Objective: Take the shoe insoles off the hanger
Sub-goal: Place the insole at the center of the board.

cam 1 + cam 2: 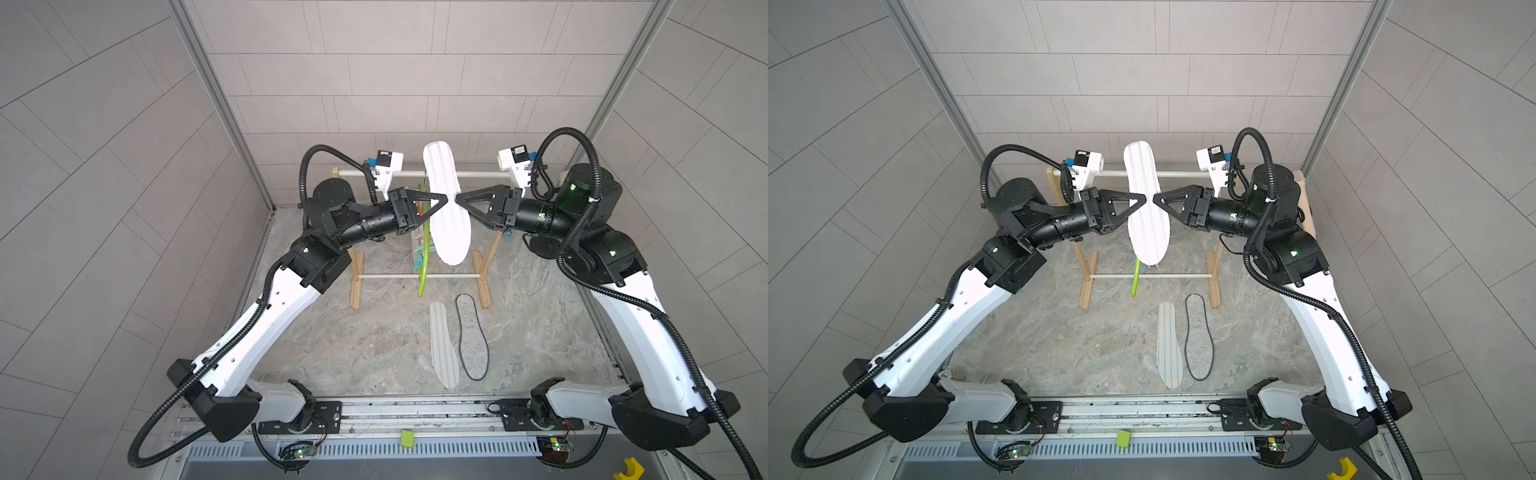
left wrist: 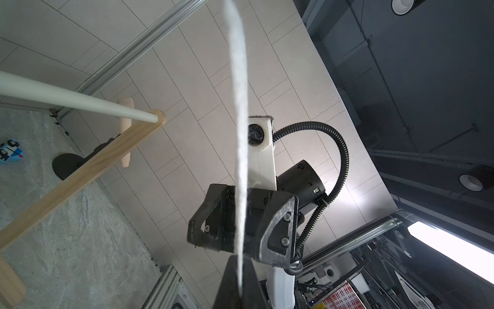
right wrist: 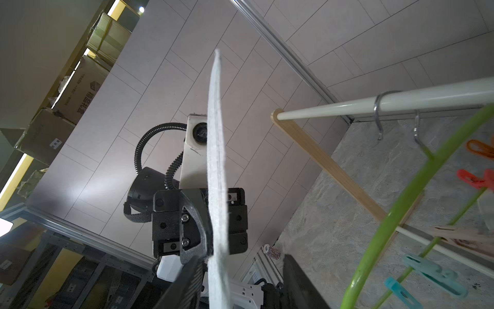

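Top views both show a white insole (image 1: 451, 224) with thin grey stripes held in the air over the wooden rack (image 1: 482, 286), just beside the lime-green hanger (image 1: 422, 266) and free of its clothespins. The left fingers (image 1: 440, 197) are clamped shut on its middle, while the right fingers (image 2: 278, 227) stand parted, one on each side of the opposite thin edge. A second striped insole (image 1: 442, 345) and a grey black-edged insole (image 1: 473, 337) lie flat, side by side, on the surface (image 1: 332, 353) in front of the rack.
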Motion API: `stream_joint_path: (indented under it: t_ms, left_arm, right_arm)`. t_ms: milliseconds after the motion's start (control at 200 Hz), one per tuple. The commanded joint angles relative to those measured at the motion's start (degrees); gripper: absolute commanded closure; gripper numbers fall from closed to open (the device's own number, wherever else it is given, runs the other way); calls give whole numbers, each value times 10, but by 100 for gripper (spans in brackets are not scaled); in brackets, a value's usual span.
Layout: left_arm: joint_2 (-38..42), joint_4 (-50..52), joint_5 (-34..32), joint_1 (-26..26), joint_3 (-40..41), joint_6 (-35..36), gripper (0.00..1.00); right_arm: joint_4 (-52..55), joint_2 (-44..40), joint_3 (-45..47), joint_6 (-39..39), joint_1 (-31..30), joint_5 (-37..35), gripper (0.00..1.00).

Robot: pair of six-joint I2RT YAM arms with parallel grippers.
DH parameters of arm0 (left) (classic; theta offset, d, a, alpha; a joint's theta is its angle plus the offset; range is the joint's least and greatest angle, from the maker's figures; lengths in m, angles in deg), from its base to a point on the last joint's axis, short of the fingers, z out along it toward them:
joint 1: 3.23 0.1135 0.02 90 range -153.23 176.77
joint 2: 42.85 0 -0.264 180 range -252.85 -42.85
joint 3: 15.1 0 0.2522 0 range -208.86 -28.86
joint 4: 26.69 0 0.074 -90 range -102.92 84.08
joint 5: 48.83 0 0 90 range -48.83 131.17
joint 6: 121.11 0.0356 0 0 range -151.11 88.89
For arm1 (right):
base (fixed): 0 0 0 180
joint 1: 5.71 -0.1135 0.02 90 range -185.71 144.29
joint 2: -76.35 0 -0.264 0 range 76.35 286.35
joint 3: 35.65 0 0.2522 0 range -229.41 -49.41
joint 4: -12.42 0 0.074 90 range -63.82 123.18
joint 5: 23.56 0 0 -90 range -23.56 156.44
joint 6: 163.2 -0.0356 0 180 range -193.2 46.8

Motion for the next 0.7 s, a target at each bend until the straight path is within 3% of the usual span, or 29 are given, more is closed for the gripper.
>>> stream_joint_path:
  t_ms: [0,310,545,610,690]
  left_arm:
    - [8,-4,18,-3,5,-1,100]
    - [2,-2,18,-3,7,1,100]
    - [3,8,12,-3,20,8,100]
    - [7,16,5,-3,23,16,82]
    - [17,36,-19,-3,26,37,34]
  right_arm:
    - [1,-18,0,9,6,2,50]
    - [-63,-24,24,-39,-7,21,75]
    - [-92,-32,36,-63,-8,21,100]
    - [-94,-34,41,-65,-7,20,100]
    - [-90,-40,44,-62,-7,16,100]
